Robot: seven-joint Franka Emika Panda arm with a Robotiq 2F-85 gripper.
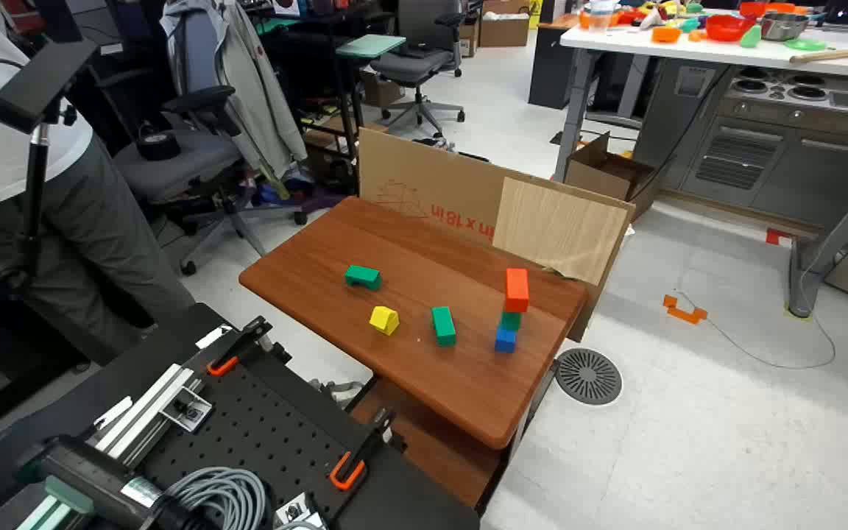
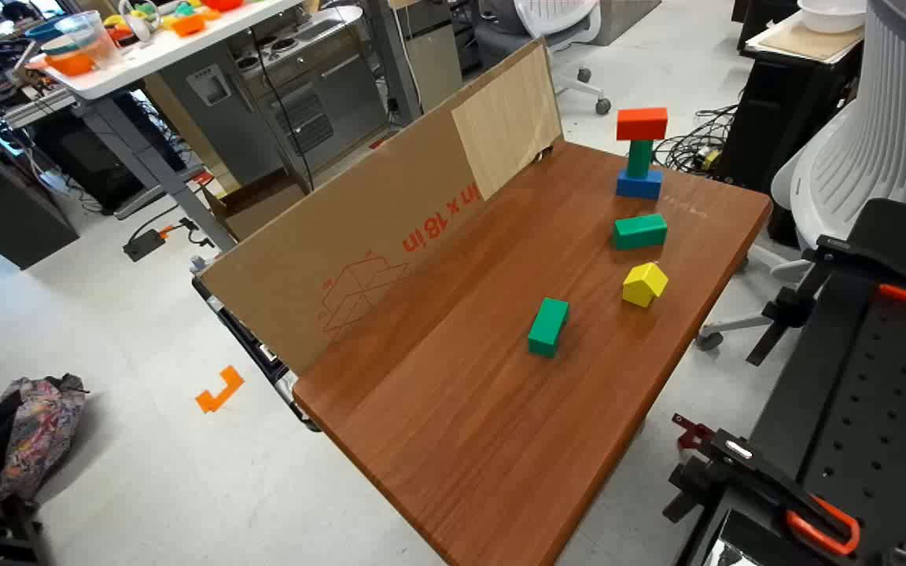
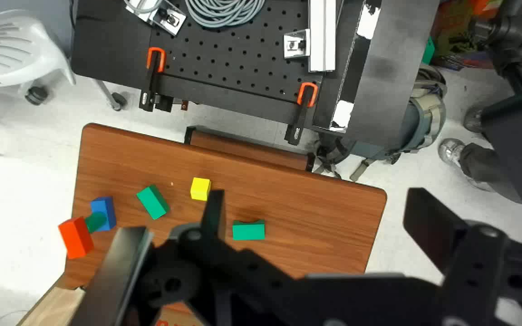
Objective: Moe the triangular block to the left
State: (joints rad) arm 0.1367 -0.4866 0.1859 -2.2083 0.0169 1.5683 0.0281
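The yellow triangular block point(image 1: 384, 320) sits on the brown table in both exterior views point(image 2: 643, 285). In an exterior view it has a peaked, house-like outline. I cannot tell whether a squarer yellow block sits under it or it is one piece. In the wrist view the yellow block point(image 3: 200, 189) is beside the left fingertip in the picture, seen far below it. My gripper point(image 3: 318, 194) is wide open and empty, high above the table. The gripper does not show in the exterior views.
The brown table point(image 2: 453, 440) also bears an arched green block point(image 1: 363, 277), a green block point(image 1: 444, 326), and a stack of blue point(image 1: 505, 340), green and red point(image 1: 517, 289) blocks. A cardboard panel point(image 1: 431, 184) stands along one edge. A black perforated bench point(image 3: 224, 59) with clamps is alongside.
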